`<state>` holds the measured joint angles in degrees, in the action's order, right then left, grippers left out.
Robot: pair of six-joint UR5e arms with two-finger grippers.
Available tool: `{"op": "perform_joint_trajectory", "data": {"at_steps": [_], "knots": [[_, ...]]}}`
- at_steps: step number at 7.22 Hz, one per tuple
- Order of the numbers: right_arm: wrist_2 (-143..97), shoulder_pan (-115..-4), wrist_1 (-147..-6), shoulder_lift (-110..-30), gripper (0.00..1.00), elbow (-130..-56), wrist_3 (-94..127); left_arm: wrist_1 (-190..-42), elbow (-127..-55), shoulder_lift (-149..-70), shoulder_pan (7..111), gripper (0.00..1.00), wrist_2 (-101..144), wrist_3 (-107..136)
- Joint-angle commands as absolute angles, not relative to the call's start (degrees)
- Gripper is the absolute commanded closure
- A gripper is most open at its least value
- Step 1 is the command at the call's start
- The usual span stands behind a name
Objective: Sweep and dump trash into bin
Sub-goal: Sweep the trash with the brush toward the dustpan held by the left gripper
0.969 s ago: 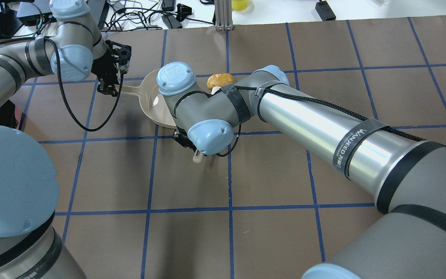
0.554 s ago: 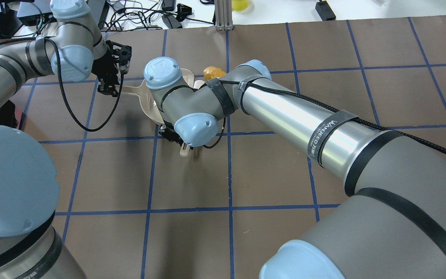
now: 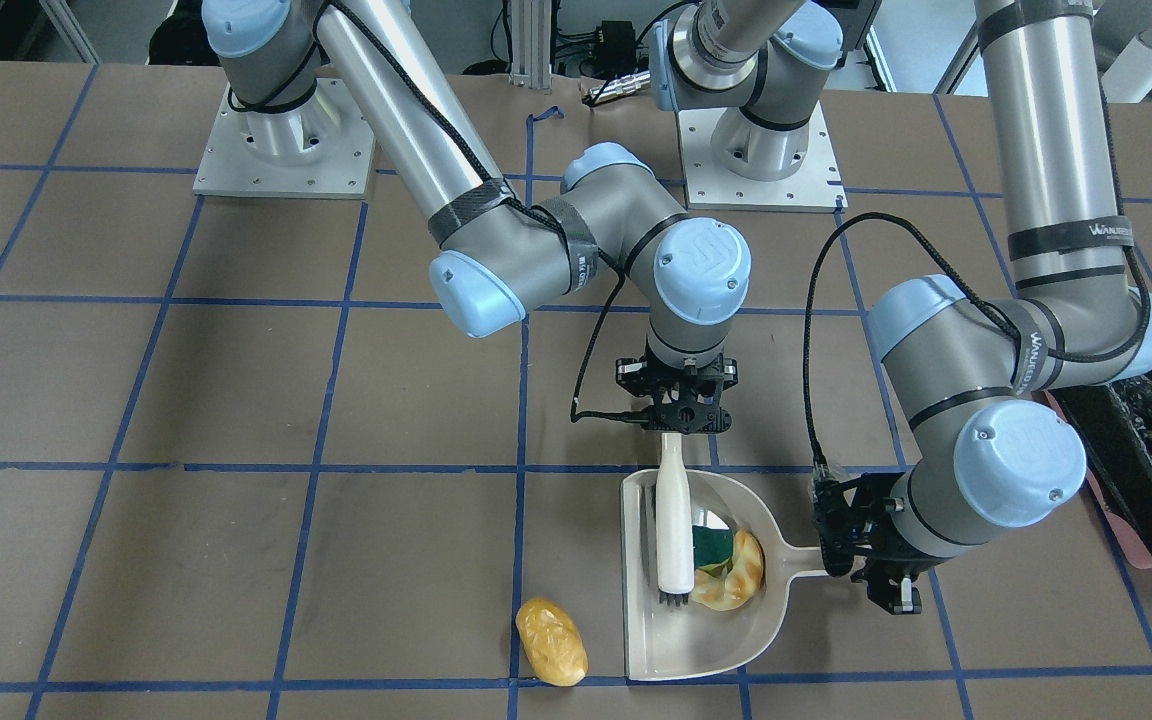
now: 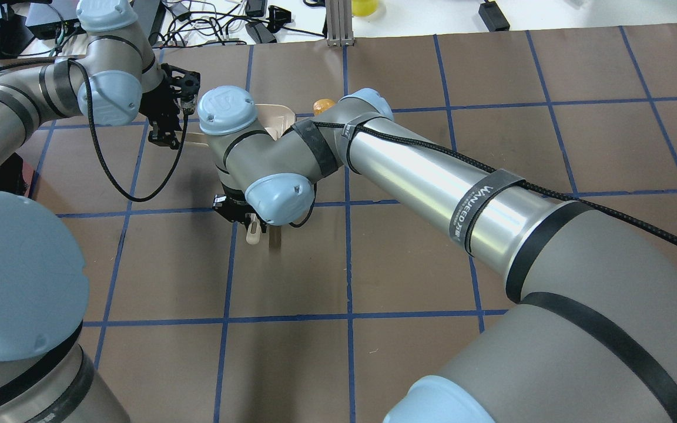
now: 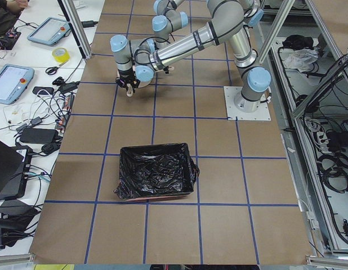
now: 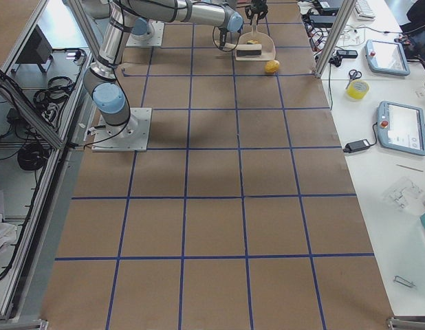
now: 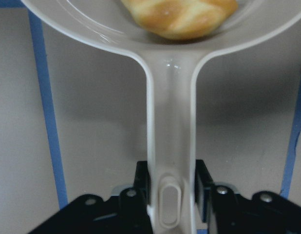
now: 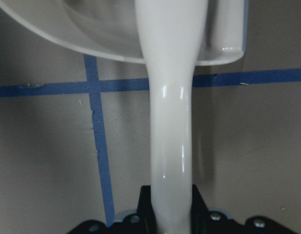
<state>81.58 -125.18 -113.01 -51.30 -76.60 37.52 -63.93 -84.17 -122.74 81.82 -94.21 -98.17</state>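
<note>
- The desk (image 3: 186, 560) is brown with blue lines, and all the work is by its far edge, away from the robot.
- The bin (image 5: 156, 169) sits near the desk's end on the robot's left. It is well apart from the dustpan, so the pan will have to be carried over to it.
- The dustpan (image 3: 696, 640) lies flat by the far edge. Its open side faces the robot's right so trash can be pushed in.
- The left end effector (image 3: 846, 570) is closed tight on the dustpan's handle. This likely keeps the pan from sliding.
- The brush (image 3: 674, 530) is held by its handle in the closed right end effector (image 3: 674, 425). Its bristles reach into the pan, just beside the bread.
- The bread piece (image 3: 733, 580) lies in the pan, deep toward the handle.
- The yellow lump (image 3: 551, 641) sits on the desk just outside the pan's open side. It looks like the next thing to sweep.
- The green sponge (image 3: 711, 545) is in the pan, touching the bread.
</note>
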Motion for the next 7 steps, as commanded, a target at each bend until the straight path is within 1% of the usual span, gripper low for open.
{"op": "perform_joint_trajectory", "data": {"at_steps": [1,3,5,7], "knots": [[83.7,-124.8,-110.1,-52.6,0.84,-76.3,36.9,-63.8,-84.3,-122.6,81.8,1.0,-94.2,-98.2],[88.1,-123.6,-103.9,-55.4,0.84,-76.3,33.8,-63.8,-84.3,-122.6,81.8,1.0,-94.1,-98.2],[90.0,-120.0,-98.9,-57.7,0.85,-76.3,32.4,-63.8,-84.2,-122.7,81.8,1.0,-94.7,-98.1],[94.0,-115.0,-89.3,-62.8,0.87,-76.7,24.1,-64.2,-84.1,-122.5,81.8,1.0,-95.2,-97.2]]}}
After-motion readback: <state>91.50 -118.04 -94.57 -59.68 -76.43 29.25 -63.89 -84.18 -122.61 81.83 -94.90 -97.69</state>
